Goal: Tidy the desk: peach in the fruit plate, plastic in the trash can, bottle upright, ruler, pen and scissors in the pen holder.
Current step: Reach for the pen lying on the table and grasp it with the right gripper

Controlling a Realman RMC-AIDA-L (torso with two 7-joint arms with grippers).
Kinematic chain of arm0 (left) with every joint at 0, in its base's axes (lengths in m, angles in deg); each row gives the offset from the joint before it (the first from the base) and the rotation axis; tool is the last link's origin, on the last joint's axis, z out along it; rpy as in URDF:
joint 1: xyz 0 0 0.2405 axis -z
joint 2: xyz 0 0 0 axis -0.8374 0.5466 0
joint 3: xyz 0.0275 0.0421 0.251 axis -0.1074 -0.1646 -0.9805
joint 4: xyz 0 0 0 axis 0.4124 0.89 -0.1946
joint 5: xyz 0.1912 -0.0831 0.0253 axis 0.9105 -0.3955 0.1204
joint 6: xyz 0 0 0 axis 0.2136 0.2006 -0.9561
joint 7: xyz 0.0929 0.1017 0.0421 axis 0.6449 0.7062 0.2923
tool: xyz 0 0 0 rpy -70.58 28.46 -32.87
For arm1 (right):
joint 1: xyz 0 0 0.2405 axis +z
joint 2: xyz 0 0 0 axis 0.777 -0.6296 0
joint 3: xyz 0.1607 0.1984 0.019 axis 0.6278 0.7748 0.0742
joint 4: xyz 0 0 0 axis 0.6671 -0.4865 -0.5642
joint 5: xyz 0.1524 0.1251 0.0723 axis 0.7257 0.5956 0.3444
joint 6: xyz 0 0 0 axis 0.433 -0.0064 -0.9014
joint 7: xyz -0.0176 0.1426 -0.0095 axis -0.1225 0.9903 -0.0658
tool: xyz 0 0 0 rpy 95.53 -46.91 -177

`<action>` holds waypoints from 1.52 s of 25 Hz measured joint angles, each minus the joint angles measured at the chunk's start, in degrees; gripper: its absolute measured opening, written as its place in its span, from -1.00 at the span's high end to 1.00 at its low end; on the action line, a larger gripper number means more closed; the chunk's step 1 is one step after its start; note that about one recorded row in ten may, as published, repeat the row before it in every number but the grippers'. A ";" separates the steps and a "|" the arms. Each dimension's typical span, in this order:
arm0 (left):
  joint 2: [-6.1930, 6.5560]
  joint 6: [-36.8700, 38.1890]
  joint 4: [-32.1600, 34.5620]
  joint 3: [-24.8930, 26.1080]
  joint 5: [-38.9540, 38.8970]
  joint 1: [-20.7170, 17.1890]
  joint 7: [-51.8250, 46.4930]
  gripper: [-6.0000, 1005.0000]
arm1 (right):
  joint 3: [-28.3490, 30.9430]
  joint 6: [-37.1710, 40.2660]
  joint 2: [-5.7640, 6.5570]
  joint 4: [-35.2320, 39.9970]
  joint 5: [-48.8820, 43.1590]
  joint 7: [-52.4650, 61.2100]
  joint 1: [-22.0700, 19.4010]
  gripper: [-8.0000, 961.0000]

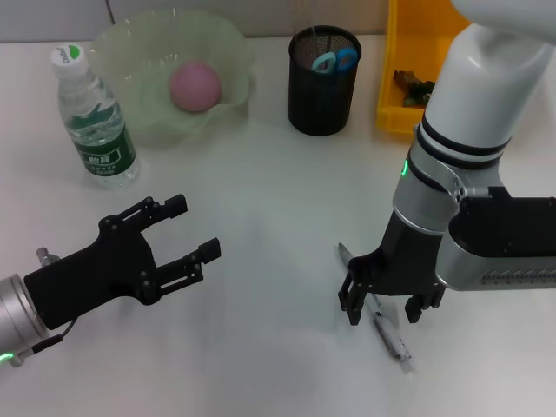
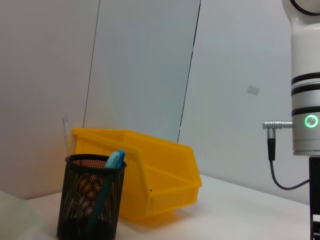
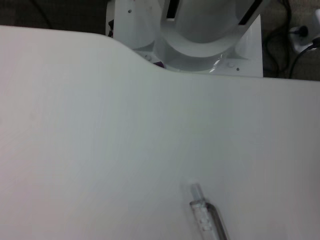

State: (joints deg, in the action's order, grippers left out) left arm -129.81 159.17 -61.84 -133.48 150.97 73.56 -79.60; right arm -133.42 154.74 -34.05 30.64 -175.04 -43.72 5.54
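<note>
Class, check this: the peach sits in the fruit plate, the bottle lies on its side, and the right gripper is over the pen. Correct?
One error: the bottle stands upright, as the head view shows. The peach is in the fruit plate, and the right gripper is over the pen.

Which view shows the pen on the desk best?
The head view: the pen lies full-length on the table beneath the right tool. The right wrist view catches only one end; the left wrist view misses it.

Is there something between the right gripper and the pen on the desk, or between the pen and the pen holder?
Nothing visible. The right gripper hangs open directly over the pen, which lies alone on bare desk. From there toward the pen holder the desk surface looks free; the left gripper is off to the side.
</note>
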 joint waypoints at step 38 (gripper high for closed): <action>0.19 1.56 0.31 -0.33 0.40 -0.47 0.09 -0.60 | -3.44 -2.52 -0.09 -1.50 -0.27 1.35 0.49 0.14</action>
State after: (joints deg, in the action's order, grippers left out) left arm -129.62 160.73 -61.53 -133.81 151.37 73.09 -79.51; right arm -136.86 152.23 -34.14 29.14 -175.31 -42.37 6.03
